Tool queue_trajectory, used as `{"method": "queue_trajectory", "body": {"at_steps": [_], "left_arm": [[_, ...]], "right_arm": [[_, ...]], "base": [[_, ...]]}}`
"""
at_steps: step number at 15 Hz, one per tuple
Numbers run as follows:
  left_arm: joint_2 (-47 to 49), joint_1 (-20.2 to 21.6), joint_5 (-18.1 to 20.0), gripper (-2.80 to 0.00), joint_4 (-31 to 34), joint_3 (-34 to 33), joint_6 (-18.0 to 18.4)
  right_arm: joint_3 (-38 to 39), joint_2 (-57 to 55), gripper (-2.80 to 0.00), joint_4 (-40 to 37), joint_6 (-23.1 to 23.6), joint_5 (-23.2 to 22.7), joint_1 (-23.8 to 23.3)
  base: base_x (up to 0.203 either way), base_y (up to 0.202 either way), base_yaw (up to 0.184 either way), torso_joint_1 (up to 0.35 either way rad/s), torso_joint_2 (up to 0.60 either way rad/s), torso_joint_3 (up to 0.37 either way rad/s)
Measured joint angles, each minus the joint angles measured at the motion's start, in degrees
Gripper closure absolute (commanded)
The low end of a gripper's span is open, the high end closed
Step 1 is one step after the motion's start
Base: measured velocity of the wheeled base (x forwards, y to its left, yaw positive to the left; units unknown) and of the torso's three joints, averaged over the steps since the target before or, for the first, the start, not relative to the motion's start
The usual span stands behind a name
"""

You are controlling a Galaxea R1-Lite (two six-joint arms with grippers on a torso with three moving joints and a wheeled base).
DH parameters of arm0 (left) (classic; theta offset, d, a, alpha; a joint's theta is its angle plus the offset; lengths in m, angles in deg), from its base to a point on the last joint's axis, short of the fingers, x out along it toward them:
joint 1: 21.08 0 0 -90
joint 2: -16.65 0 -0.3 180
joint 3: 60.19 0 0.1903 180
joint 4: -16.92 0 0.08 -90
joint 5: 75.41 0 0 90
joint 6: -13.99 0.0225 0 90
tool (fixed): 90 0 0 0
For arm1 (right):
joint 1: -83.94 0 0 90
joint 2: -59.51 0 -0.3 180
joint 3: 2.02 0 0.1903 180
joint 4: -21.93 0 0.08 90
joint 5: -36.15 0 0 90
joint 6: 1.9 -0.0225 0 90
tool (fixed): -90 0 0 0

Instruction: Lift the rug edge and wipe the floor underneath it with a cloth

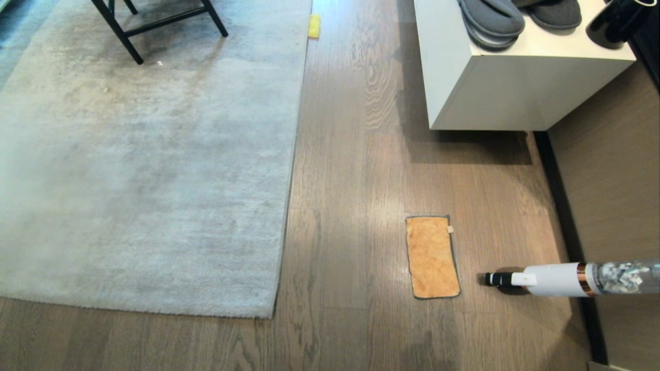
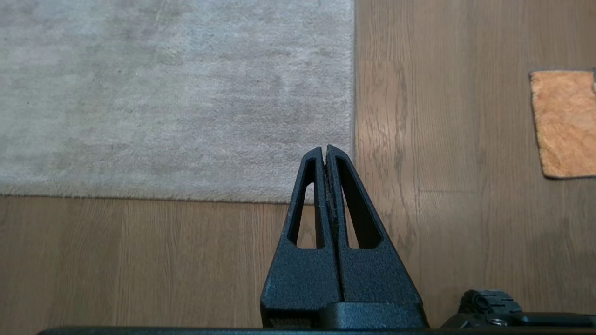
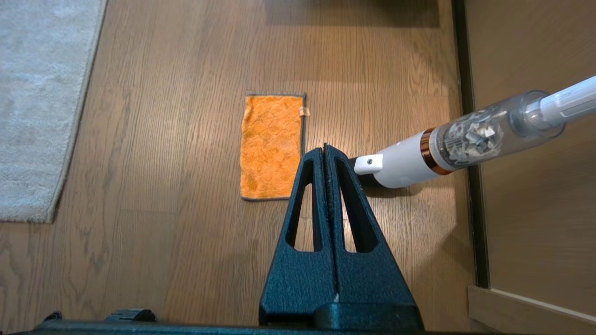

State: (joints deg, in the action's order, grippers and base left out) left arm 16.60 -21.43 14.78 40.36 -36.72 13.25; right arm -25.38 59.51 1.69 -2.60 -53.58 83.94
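Observation:
A big pale grey rug [image 1: 144, 170] covers the left of the wood-plank floor [image 1: 350, 206]; the rug edge [image 1: 289, 206] runs down to a square near corner [image 1: 271, 315]. An orange cloth [image 1: 432, 256] with grey edging lies flat on the planks right of the rug, also in the right wrist view as the cloth [image 3: 271, 146]. Neither arm shows in the head view. My left gripper [image 2: 324, 149] hangs shut and empty high over the rug corner [image 2: 350, 200]. My right gripper [image 3: 324, 148] is shut and empty, high above the floor beside the cloth.
A white handheld vacuum [image 1: 562, 279] stands on the floor right of the cloth, in front of the wall. A white cabinet [image 1: 495, 82] bearing grey slippers [image 1: 492, 20] stands at the back right. Black chair legs [image 1: 129, 31] rest on the rug's far part. A yellow item [image 1: 314, 26] lies beyond.

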Motion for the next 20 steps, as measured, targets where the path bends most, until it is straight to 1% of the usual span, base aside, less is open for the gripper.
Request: {"method": "queue_trajectory", "body": {"at_steps": [20], "left_arm": [[0.0,0.0,-0.02,0.0,-0.05,0.0,-0.02]], "right_arm": [[0.0,0.0,0.0,0.0,0.01,0.0,0.0]], "base": [[0.0,0.0,0.0,0.002,0.0,-0.198]]}}
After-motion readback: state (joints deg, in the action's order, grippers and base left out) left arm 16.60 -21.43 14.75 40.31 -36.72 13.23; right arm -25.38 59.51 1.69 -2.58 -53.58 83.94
